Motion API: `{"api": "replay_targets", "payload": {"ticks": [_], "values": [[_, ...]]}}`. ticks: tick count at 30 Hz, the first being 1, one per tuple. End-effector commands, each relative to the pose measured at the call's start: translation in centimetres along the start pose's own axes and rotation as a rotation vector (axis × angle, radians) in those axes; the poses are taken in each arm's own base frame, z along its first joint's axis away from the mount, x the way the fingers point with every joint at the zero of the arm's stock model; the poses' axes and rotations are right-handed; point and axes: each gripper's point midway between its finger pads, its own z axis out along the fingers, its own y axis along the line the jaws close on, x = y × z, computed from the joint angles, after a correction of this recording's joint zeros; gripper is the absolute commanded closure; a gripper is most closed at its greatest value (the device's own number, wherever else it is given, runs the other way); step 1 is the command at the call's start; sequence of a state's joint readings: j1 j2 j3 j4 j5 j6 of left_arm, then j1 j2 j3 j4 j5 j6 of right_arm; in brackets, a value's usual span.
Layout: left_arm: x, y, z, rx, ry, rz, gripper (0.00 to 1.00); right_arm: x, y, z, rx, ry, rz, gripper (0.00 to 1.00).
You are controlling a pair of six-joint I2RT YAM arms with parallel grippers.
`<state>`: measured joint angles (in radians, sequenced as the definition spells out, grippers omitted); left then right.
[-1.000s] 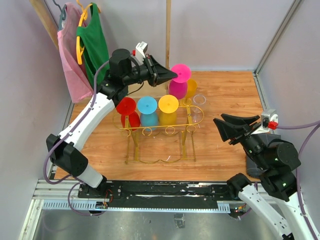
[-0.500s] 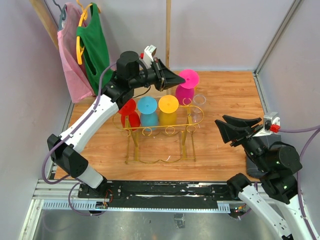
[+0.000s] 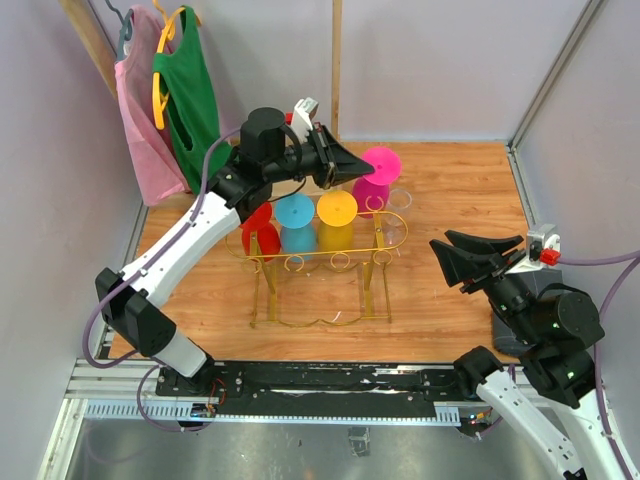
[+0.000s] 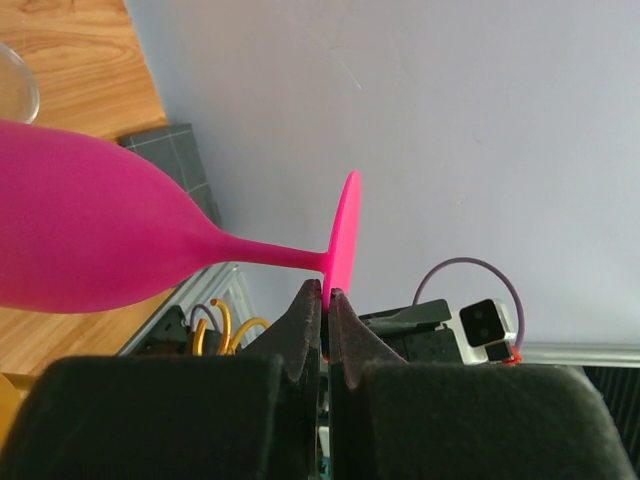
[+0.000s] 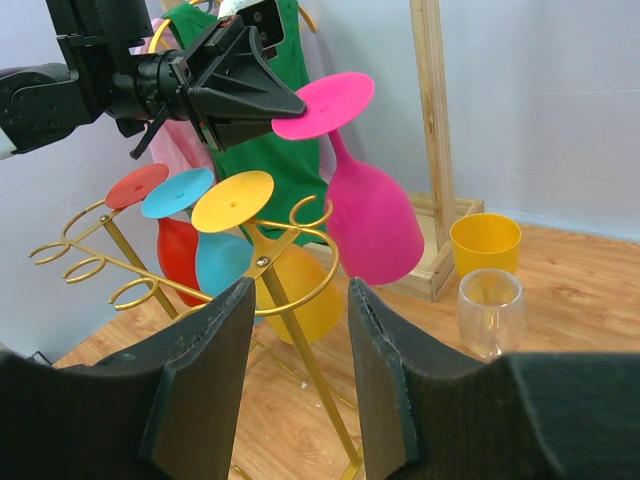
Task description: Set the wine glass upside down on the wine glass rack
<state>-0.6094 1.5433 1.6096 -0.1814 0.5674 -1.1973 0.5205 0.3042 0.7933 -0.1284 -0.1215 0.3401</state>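
Note:
My left gripper [image 3: 352, 165] is shut on the foot rim of a pink wine glass [image 3: 371, 180], holding it upside down above the far right end of the gold wire rack [image 3: 320, 262]. In the left wrist view the left gripper [image 4: 325, 296] pinches the pink foot, with the bowl of the wine glass [image 4: 90, 235] to the left. The glass [image 5: 368, 215] also shows in the right wrist view beside the rack [image 5: 290, 245]. Red [image 3: 254, 215], blue [image 3: 295, 215] and yellow [image 3: 337, 212] glasses hang upside down in the rack. My right gripper [image 3: 450, 258] is open and empty, right of the rack.
A clear glass [image 3: 398, 200] and a yellow cup [image 5: 485, 250] stand on the table behind the rack. The clear glass [image 3: 394, 232] sits at the rack's right end. Pink and green garments [image 3: 165, 90] hang at the back left. A wooden post [image 3: 336, 70] stands at the back.
My left gripper has carried the pink glass to the right and slightly down, towards the rack's right end. The right arm shifted slightly a second ago and has held still since.

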Motion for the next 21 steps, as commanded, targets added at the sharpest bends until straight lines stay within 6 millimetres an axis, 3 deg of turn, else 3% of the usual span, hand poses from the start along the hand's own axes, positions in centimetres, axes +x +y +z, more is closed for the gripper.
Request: {"api": "replay_targets", "payload": {"ticks": [1,21], "values": [[1.2,-1.4,-0.5,0.019,-0.002,0.015,1.00,-0.7,-0.2,0.0,0.016,-0.031,0.006,0.57],[2.9,-0.5,-1.0,-0.026,-0.001,0.004,1.00,-0.7,-0.1,0.2,0.010,-0.036,0.013,0.57]]}}
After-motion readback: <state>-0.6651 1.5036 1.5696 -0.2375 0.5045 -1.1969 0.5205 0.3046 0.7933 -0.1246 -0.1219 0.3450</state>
